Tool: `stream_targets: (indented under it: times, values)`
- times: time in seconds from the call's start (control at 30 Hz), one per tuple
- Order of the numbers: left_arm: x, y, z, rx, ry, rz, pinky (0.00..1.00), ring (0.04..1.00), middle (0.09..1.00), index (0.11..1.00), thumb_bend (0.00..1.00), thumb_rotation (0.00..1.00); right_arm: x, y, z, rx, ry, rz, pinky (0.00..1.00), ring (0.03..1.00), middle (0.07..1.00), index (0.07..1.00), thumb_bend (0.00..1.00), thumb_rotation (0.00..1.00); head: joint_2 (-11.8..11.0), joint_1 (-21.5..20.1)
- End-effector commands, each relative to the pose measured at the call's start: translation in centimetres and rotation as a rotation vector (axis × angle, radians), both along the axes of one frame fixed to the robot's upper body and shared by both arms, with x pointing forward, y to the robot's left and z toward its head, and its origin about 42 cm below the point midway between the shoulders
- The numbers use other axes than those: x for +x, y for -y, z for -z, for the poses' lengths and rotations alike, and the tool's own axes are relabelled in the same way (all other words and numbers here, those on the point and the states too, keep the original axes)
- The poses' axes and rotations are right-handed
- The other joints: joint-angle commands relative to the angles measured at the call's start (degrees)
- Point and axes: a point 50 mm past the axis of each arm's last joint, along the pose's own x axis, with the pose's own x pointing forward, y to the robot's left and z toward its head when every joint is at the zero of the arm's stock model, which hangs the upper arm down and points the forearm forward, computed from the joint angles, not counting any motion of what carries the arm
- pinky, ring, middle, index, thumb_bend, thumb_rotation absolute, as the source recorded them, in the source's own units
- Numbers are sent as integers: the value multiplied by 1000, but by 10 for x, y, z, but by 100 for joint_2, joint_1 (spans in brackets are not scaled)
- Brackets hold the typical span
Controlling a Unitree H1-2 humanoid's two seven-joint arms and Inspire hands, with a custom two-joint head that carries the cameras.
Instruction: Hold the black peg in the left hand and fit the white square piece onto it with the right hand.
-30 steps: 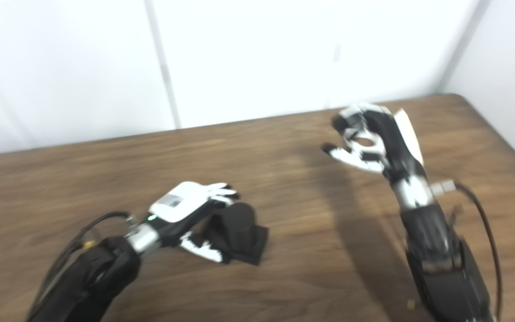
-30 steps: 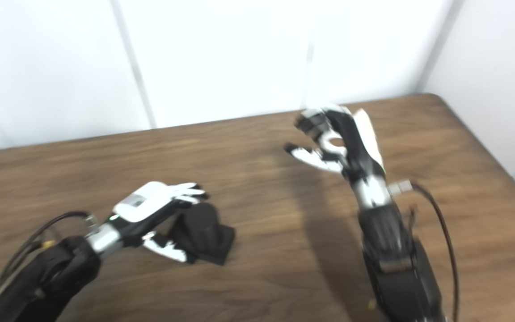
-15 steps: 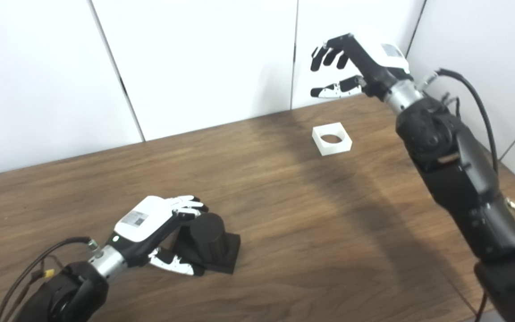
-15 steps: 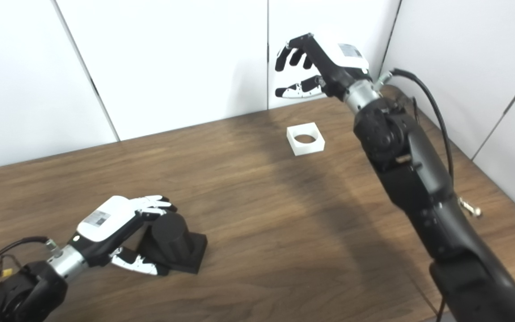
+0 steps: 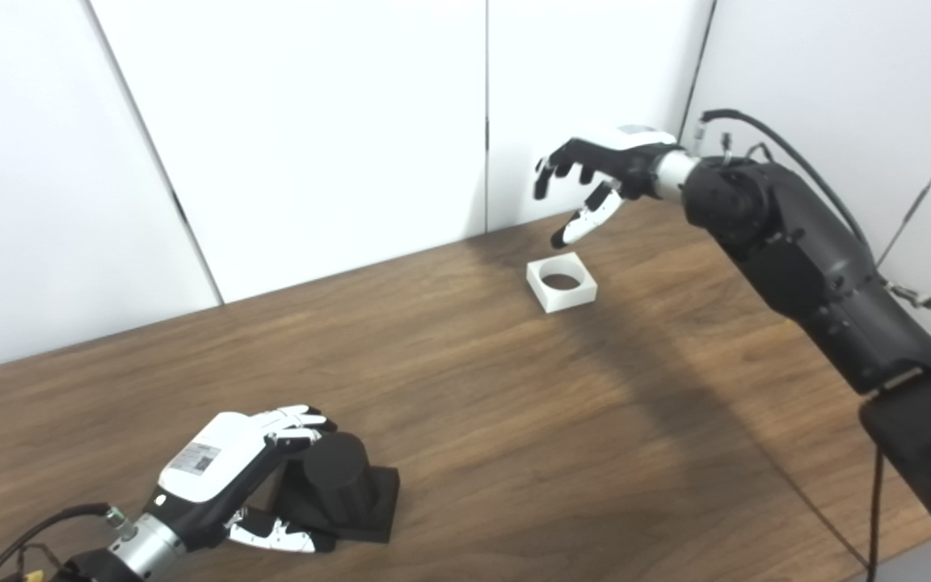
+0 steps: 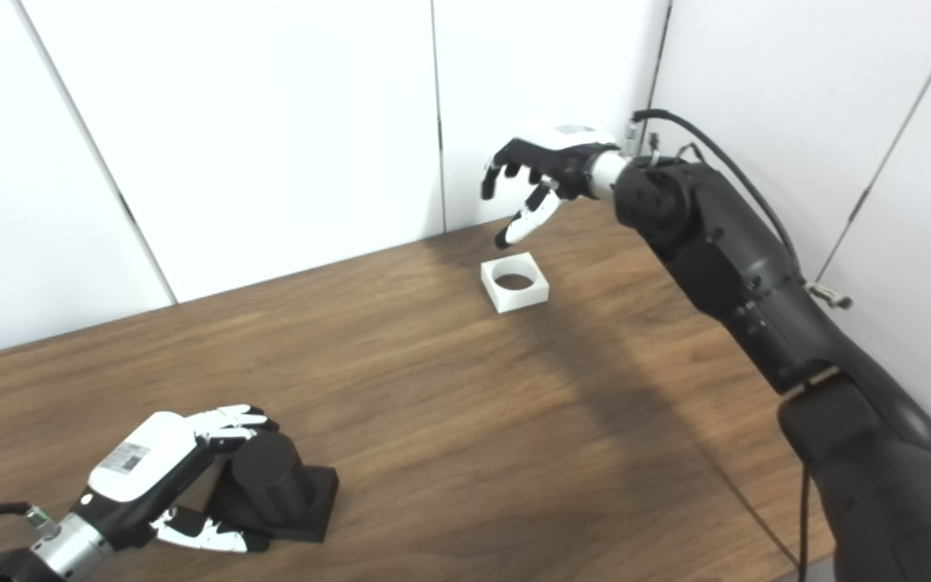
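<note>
The black peg (image 5: 328,477), a short cylinder on a square black base, stands on the table near the front left. My left hand (image 5: 223,465) wraps it: fingers curl over the cylinder's top edge and the thumb lies along the base's front. The white square piece (image 5: 566,297), with a round hole, lies flat on the table at the back right. My right hand (image 5: 595,174) hovers just above and behind it, open, fingers spread and curved downward. The thumb tip points at the piece's far edge without touching it.
The brown wooden table (image 5: 473,388) stretches between the two hands. White wall panels (image 5: 312,121) close off the back and the right side. The right arm (image 5: 805,250) with its cable reaches over the table's right edge.
The whole view has shifted, so the camera moved. My right hand has come down from higher up towards the white piece and turned palm down. My left hand stays on the peg.
</note>
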Motion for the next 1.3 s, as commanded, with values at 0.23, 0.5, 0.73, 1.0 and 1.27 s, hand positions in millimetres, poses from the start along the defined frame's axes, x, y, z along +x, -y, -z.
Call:
stream_targets:
  times: [0.23,0.5,0.73,1.0,1.27]
  values:
    - [-18,-38,37,224,-102,-35,804,888,826,487,524,60,12,8,-45,-38,-161,81,855,998,996,961,983,342,29,52]
    - [-19,-35,36,226,-108,-37,792,882,820,488,524,60,16,-1,-39,-149,-262,81,841,1000,1000,1000,1000,277,25,47]
    - [-20,-35,34,223,-107,-40,791,882,817,487,524,59,17,-7,-25,-235,-282,72,844,1000,1000,1000,1000,314,34,62]
    - [-20,-34,32,224,-118,-39,792,880,819,487,524,59,15,-8,-7,-332,-261,77,986,1000,1000,988,1000,283,35,74]
    - [-20,-33,30,223,-133,-45,794,880,823,487,524,59,18,-3,12,-385,-235,79,1000,1000,1000,979,956,280,82,175]
